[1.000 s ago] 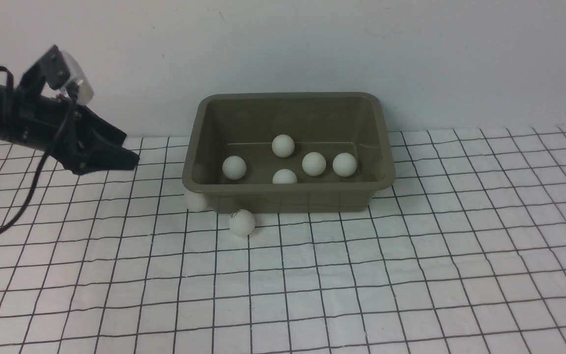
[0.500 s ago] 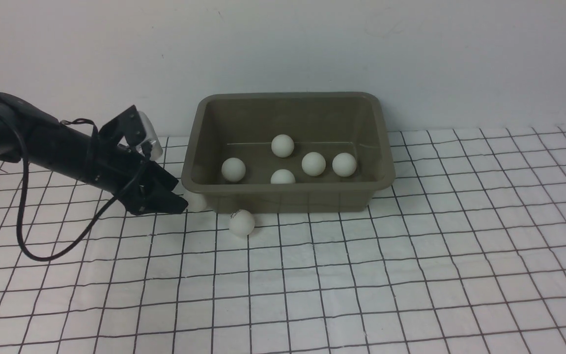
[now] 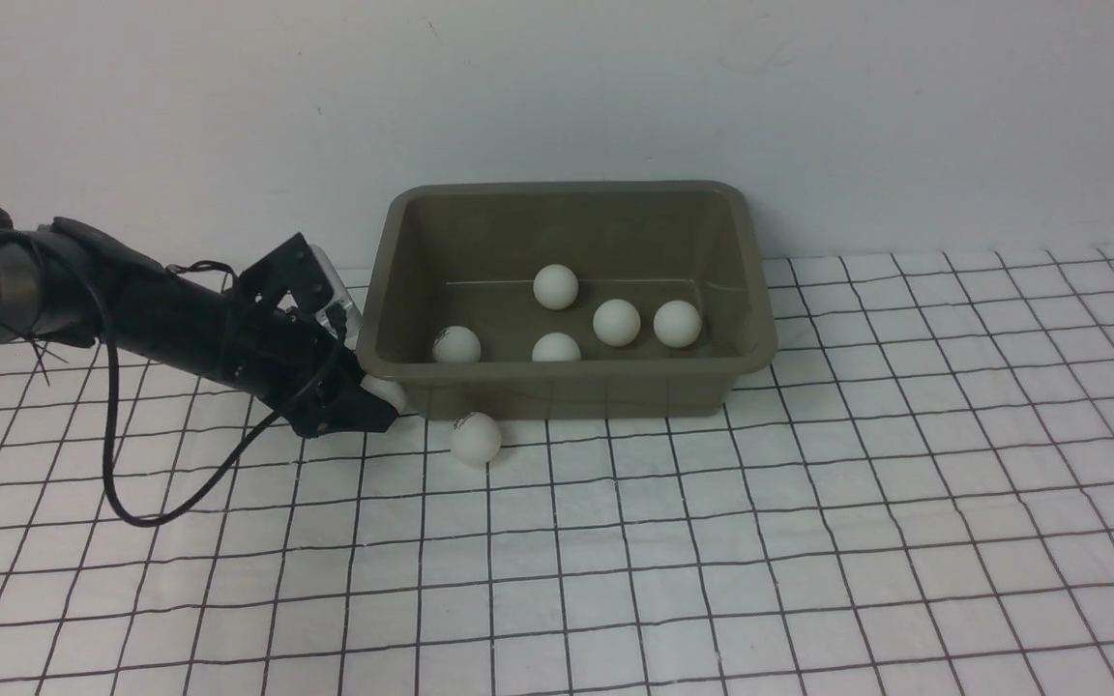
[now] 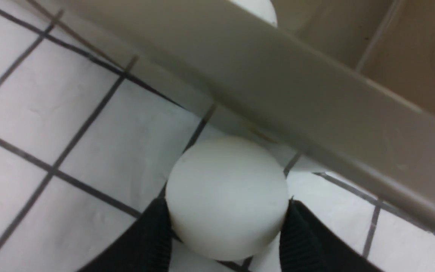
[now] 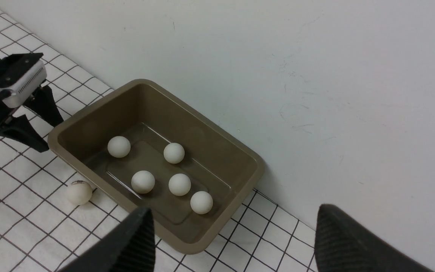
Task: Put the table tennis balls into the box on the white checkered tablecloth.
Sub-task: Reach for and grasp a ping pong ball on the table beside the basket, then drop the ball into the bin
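Observation:
The olive-grey box (image 3: 567,391) stands on the white checkered tablecloth (image 3: 712,541) and holds several table tennis balls (image 3: 617,322). One ball (image 3: 385,391) lies on the cloth against the box's front left corner. My left gripper (image 3: 378,401) is down at it. In the left wrist view both black fingers (image 4: 153,234) press the sides of this ball (image 4: 227,189), under the box's rim (image 4: 315,109). Another ball (image 3: 476,437), with a dark mark, lies free on the cloth before the box. My right gripper (image 5: 234,209) hangs open and empty high above the box (image 5: 202,121).
A plain white wall rises right behind the box. The left arm's black cable (image 3: 161,507) loops down onto the cloth at the left. Bare cloth stretches in front of the box and to its right.
My left arm has come down and to the right from high at the left to the box's front left corner, and its fingers have closed on the ball there. The leftmost ball inside the box has rolled a little.

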Motion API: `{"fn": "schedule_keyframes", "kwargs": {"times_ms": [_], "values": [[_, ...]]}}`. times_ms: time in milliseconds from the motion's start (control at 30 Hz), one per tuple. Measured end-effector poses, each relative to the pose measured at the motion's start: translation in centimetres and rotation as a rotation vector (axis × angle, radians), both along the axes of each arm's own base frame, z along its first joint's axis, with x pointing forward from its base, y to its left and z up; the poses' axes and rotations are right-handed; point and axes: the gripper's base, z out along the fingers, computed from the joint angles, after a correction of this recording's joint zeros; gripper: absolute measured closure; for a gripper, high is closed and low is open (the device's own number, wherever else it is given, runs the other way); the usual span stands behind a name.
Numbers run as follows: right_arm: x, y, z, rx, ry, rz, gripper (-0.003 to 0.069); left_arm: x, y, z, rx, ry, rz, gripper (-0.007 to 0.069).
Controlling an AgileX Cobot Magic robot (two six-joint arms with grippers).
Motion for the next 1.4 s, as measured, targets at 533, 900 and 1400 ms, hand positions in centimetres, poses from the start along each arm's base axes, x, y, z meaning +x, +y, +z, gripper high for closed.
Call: {"fn": "schedule_keyframes", "kwargs": {"times_ms": [533,900,1400], "values": [[-0.1,0.0,-0.2,-0.013,0.014,0.011,0.0144,-1.5,0.6,10.5,-0.194,-0.237,-0.088,0.0291],[-0.3,0.0,-0.5,-0.022,0.052,0.020,0.0144,-0.7,-5.1,9.8,-0.082,-0.268,-0.081,0.0191],[-1.9,-0.9,0.8,-0.017,-0.036,0.022,0.0144,-3.7,-1.5,16.1,0.067,0.020,0.368,0.0122]]}}
